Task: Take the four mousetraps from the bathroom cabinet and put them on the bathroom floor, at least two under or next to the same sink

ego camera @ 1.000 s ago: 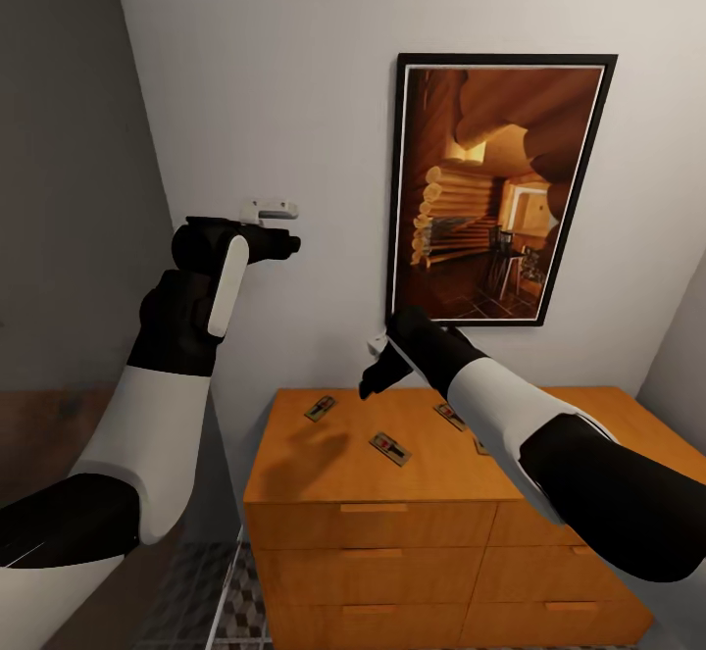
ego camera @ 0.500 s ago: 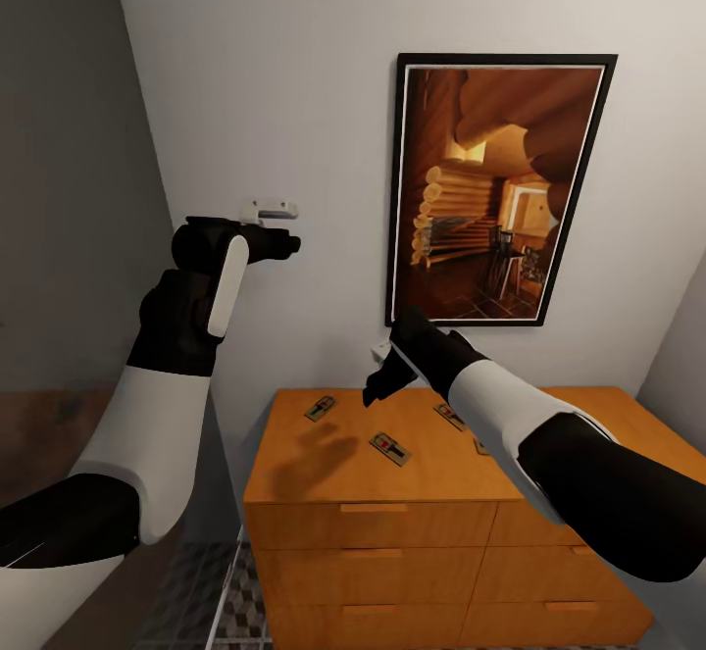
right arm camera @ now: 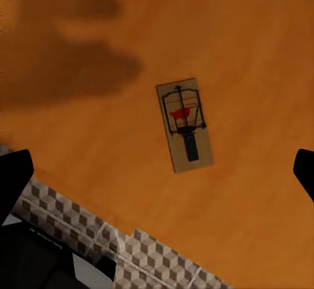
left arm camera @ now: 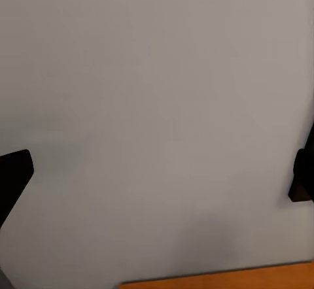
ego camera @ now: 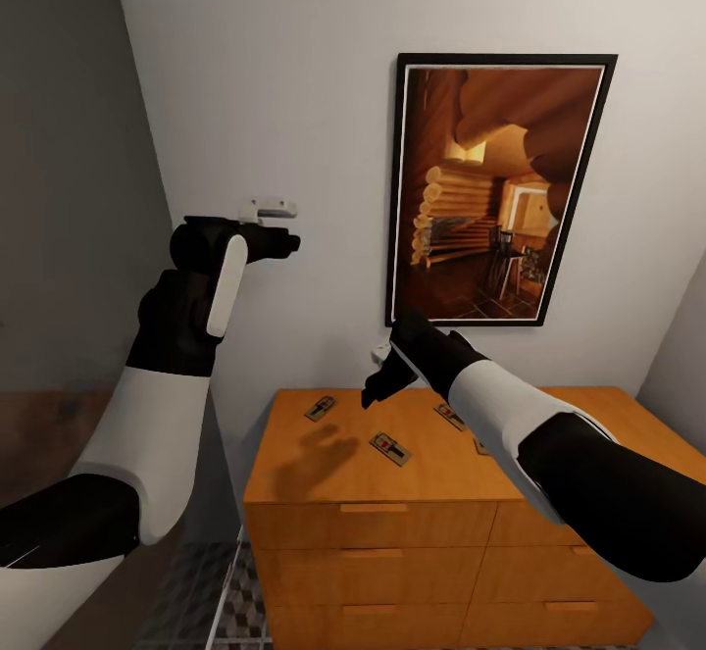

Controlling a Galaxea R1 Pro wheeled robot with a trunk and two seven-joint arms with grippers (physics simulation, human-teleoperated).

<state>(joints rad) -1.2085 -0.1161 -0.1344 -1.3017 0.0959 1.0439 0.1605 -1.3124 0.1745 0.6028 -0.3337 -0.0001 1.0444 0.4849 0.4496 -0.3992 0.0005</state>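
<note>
The orange-brown cabinet [ego camera: 324, 478] stands against the white wall. On its flat top lie mousetraps: one [ego camera: 320, 408] at the back left, one [ego camera: 390, 448] in the middle, and two [ego camera: 449, 416] partly hidden by my right forearm. My right gripper [ego camera: 377, 382] hovers open above the top. In the right wrist view a mousetrap [right arm camera: 185, 124] lies between the spread fingertips [right arm camera: 13, 178], well below them. My left gripper [ego camera: 284, 242] is raised high beside the wall, open and empty, with its fingertips [left arm camera: 13, 171] wide apart.
A framed picture of a log cabin [ego camera: 495, 189] hangs above the cabinet. A small white wall fixture [ego camera: 268, 207] sits just over my left gripper. Cube-patterned floor tiles [ego camera: 211, 601] show left of the cabinet, and the floor tiles [right arm camera: 163, 263] also show past its edge. A grey wall [ego camera: 59, 189] closes the left side.
My right gripper has edged slightly to the right above the cabinet top, and its shadow shifted with it. The left arm has stayed put.
</note>
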